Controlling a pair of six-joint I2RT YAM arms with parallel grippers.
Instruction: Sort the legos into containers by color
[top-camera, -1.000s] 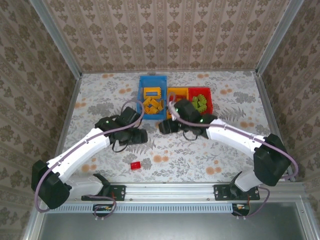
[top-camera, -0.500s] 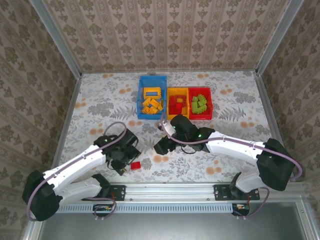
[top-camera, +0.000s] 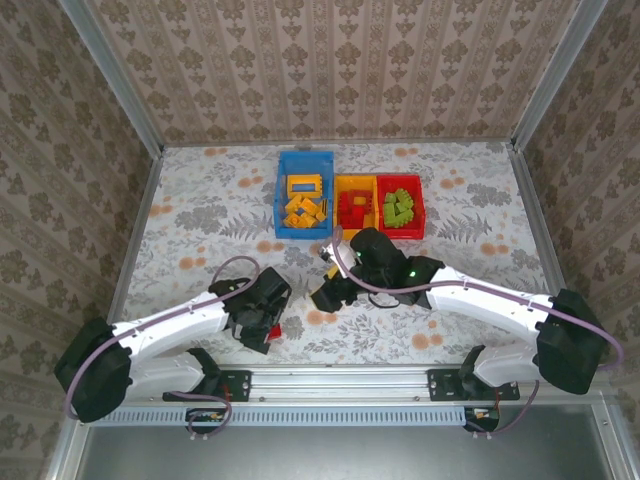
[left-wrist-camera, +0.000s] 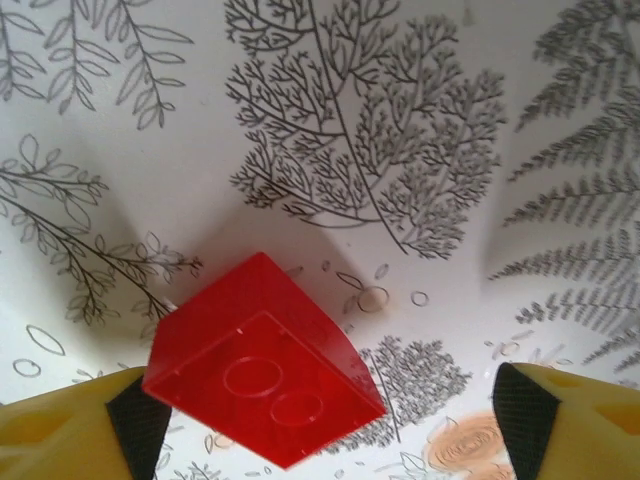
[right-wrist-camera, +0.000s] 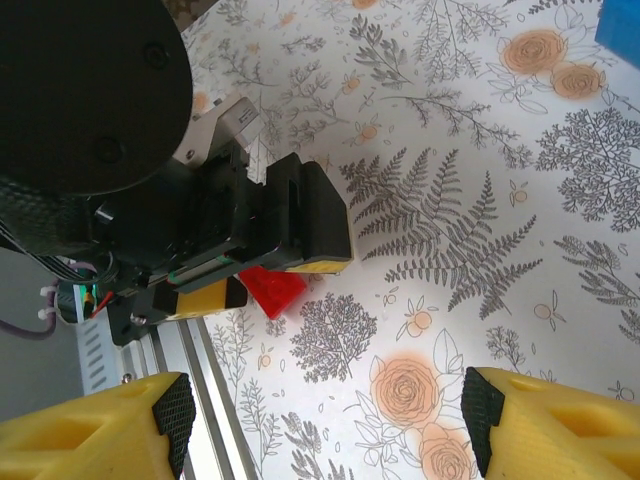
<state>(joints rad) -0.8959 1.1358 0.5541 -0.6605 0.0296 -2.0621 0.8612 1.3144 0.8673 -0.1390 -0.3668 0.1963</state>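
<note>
left fingers (left-wrist-camera: 60, 440) spread wide, released, gripping nothing. the red brick (left-wrist-camera: 262, 375) lies on the table (left-wrist-camera: 420, 120) between them, much closer to the finger on the wrist view's left side; cannot tell if it touches that pad. left gripper (top-camera: 268, 325) sits low over the brick (top-camera: 274, 331) near the table's front edge, rail (top-camera: 340, 380) just beside it. right gripper (top-camera: 328, 292) also open, empty, near the left one, to its right and further in. in the right wrist view, right gripper (right-wrist-camera: 330, 410) looks at the brick (right-wrist-camera: 272, 290) poking out under the left gripper's body.

room: bare table to the left and beyond the brick; front rail close; side walls well apart.

brick: face with two round marks toward the left wrist camera, looks tipped; long axis diagonal, upper left to lower right in that view.

bins in a row at far middle, well apart from the brick: blue bin (top-camera: 305, 156) with yellow bricks (top-camera: 305, 210), yellow bin (top-camera: 355, 179) with red bricks (top-camera: 352, 208), red bin (top-camera: 400, 179) with green bricks (top-camera: 400, 210).
</note>
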